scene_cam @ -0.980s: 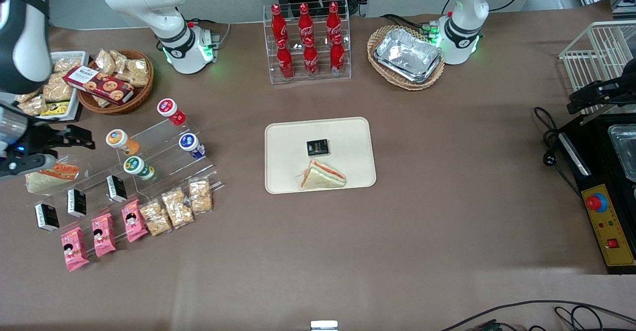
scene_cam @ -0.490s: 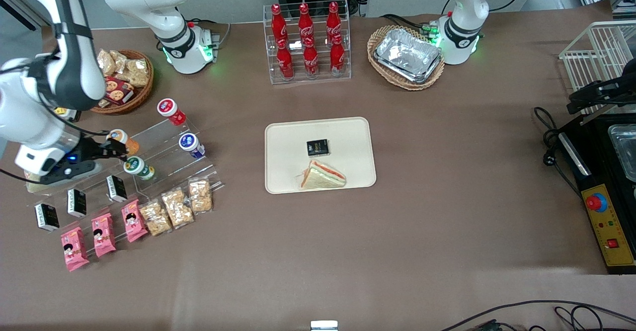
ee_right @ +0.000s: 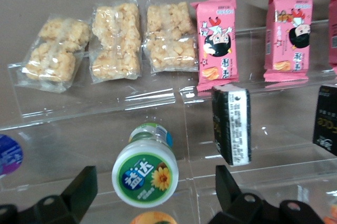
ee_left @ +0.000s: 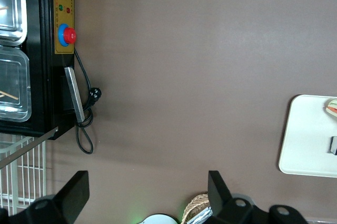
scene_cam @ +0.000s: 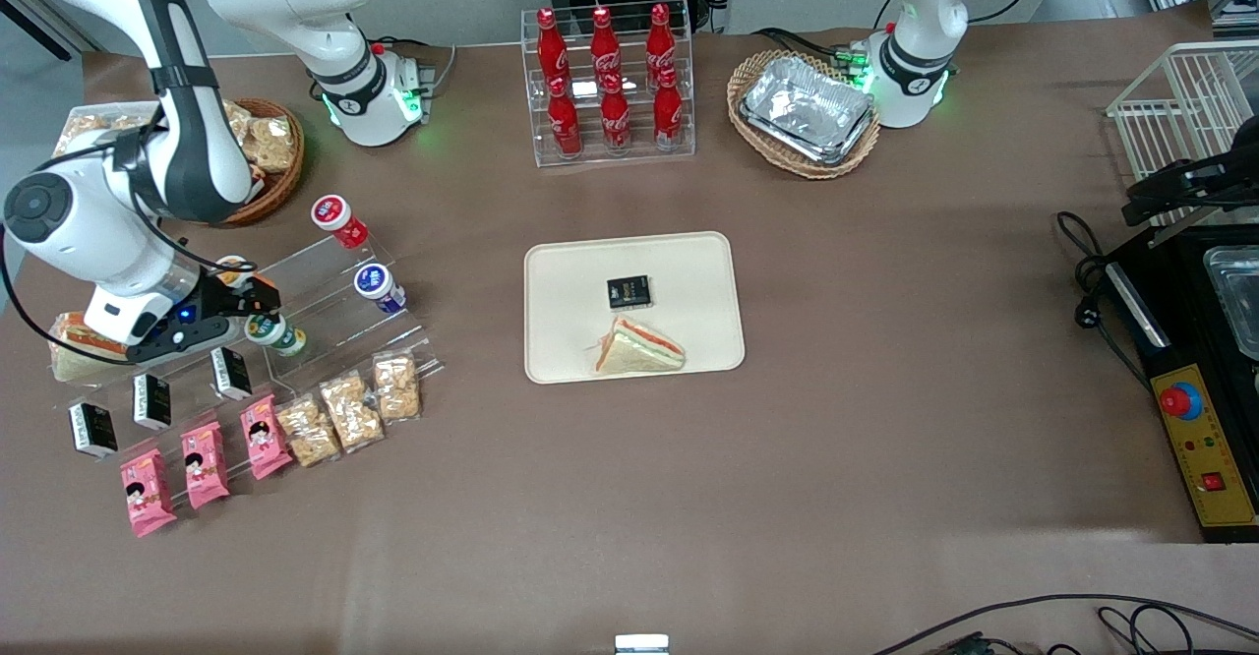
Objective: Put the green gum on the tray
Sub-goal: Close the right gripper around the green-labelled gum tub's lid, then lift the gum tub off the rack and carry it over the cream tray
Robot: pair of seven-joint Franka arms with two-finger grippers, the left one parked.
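Green gum point(ee_right: 145, 172) now sits below the open claw point(scene_cam: 258, 303) fingers; they came down toward it. Not gripped yet, tray point(scene_cam: 561, 271) waits.

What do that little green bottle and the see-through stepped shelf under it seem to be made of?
The small green gum bottle with the white lid looks like smooth plastic under a glossy printed label. The clear stepped shelf seems to be acrylic: transparent, with bright reflective edges. The robot's claw sits open, above the bottle.
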